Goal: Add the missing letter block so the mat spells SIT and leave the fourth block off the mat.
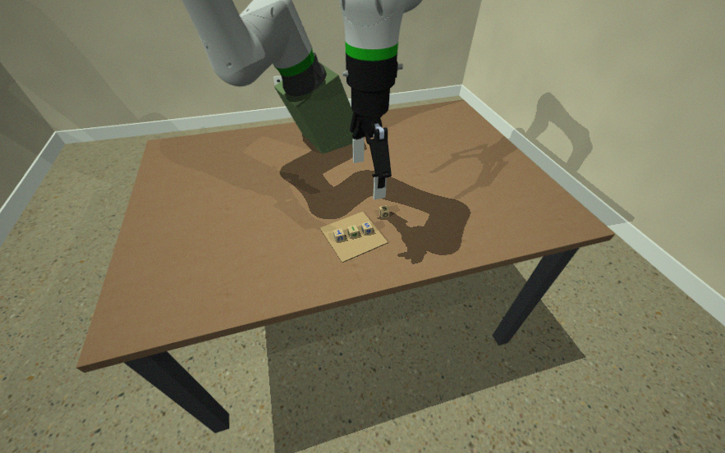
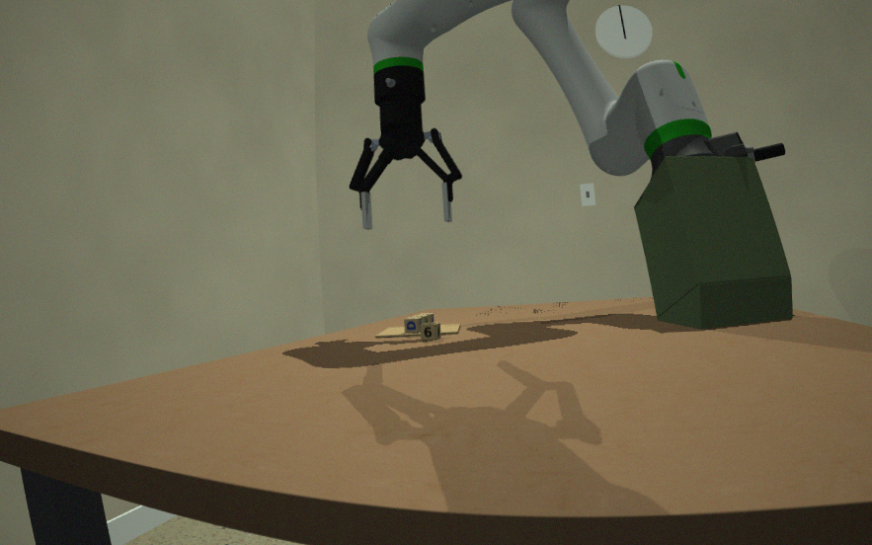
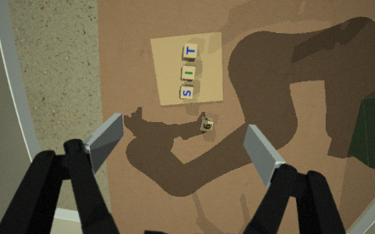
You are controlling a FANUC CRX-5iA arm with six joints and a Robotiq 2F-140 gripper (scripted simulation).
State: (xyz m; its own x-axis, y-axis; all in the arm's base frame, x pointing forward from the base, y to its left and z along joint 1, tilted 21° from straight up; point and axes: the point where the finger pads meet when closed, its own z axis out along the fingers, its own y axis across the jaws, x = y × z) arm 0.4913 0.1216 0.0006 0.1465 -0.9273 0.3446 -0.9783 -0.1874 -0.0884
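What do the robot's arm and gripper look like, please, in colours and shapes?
The arm is rounded white segments with bright green bands at the joints, on a dark green base. The gripper is black with slender linkages and flat grey finger pads. No cables show.

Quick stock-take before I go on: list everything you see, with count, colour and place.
Table: one, brown top, dark legs, on a speckled floor.
Mat: one, tan, on the table.
Letter blocks: three, wooden, in a row on the mat: S blue, I green, T blue.
Fourth block: one, wooden, showing a black 6, on the table just off the mat beside the S.
Pedestal: one, dark green, on the table.
Arm: one, white with green bands.
Gripper: one, black, grey fingers wide open, empty, high above the table.
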